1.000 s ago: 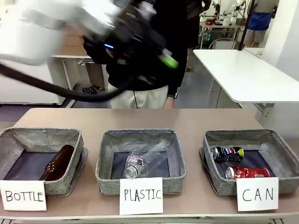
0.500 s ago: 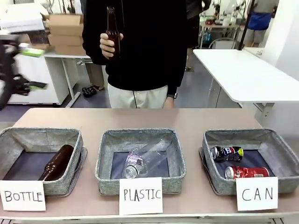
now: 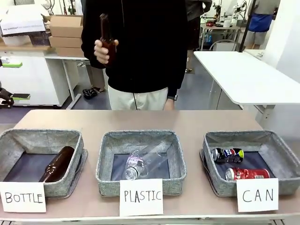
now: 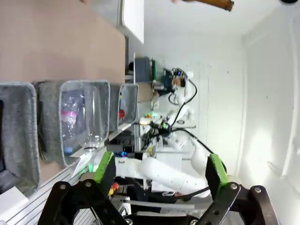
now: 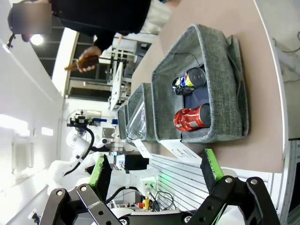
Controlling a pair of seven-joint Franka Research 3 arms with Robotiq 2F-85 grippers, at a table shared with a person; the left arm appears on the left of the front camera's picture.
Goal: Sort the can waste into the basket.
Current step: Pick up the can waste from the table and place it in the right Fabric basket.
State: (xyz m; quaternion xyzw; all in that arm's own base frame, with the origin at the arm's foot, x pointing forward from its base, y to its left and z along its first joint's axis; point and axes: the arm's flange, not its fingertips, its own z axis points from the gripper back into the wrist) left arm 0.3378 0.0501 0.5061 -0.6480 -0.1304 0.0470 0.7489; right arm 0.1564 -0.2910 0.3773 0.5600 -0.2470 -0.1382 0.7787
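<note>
Both cans lie on their sides inside the grey CAN basket (image 3: 239, 136) at the right: the dark can (image 3: 228, 154) behind, the red can (image 3: 247, 174) nearer the white card. The right wrist view looks down on the same basket (image 5: 213, 51), with the red can (image 5: 193, 117) and dark can (image 5: 187, 79) in it. My right gripper (image 5: 154, 169) hovers well off from it, open and empty. At the picture's far left edge, my left gripper (image 3: 14, 80) is raised off the table. It is open and empty (image 4: 160, 168).
A person stands across the table holding a brown glass bottle (image 3: 105, 35) upright at chest height. The BOTTLE basket (image 3: 42, 136) holds a brown bottle, and the PLASTIC basket (image 3: 140, 136) holds a clear bottle. A white table (image 3: 243, 75) stands at the back right.
My left arm swung from in front of the person out to the far left edge. The person's hand with the brown bottle came into sight and shifted slightly left.
</note>
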